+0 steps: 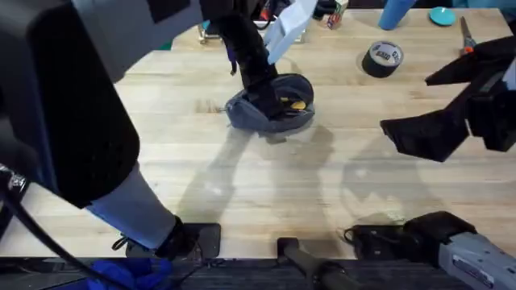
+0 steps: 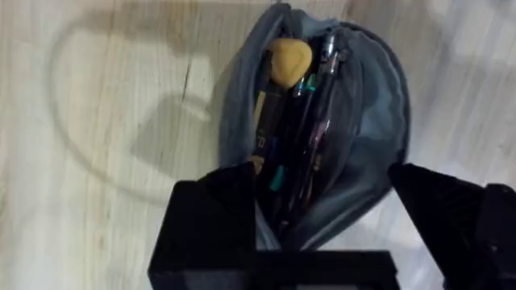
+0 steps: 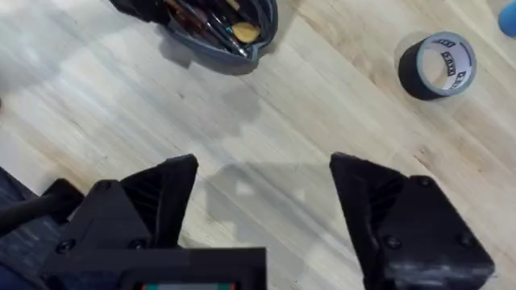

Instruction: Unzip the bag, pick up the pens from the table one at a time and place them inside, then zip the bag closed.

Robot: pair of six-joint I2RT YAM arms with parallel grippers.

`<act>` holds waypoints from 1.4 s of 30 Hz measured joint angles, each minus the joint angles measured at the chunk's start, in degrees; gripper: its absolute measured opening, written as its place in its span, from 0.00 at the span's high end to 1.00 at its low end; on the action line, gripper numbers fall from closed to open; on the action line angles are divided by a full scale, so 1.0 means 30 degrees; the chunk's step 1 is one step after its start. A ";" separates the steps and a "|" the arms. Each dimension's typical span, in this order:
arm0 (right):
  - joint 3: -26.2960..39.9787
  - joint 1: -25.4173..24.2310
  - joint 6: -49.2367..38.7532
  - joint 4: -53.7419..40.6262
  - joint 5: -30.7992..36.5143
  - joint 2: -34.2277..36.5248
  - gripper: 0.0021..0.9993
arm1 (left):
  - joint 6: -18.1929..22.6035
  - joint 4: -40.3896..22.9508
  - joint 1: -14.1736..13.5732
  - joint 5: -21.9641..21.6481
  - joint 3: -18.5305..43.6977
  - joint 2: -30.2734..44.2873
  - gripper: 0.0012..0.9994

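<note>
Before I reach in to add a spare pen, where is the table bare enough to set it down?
The widest bare stretch of table lies between the bag and the arm bases. Another is between the bag and the tape roll. It is crowded around the bag, where the left end effector hovers; the right end effector hangs open nearby.

1. Blue-grey fabric bag [image 1: 270, 109], oval pouch, lying unzipped and gaping on the table [image 1: 322, 185], toward twelve o'clock of centre in the overhead view.
2. Pens [image 2: 310, 137], slim and dark, bundled lengthwise inside the open pouch beside a yellow-tipped piece.
3. Light wooden planks, grain visible.
</note>
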 joint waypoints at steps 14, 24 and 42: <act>0.0000 0.0000 0.0000 0.0000 0.0000 0.0000 0.00 | -0.0454 -0.3294 0.0408 0.0232 0.4388 0.0000 0.00; -0.0006 0.0000 0.0000 0.0000 0.0000 0.0000 0.00 | -0.0876 -0.3547 0.1557 0.0437 0.4943 -0.1779 0.00; -0.0007 0.0000 0.0428 0.0914 -0.0026 0.0000 0.00 | 0.1612 -0.6612 0.5911 0.2768 0.5008 -0.3896 0.00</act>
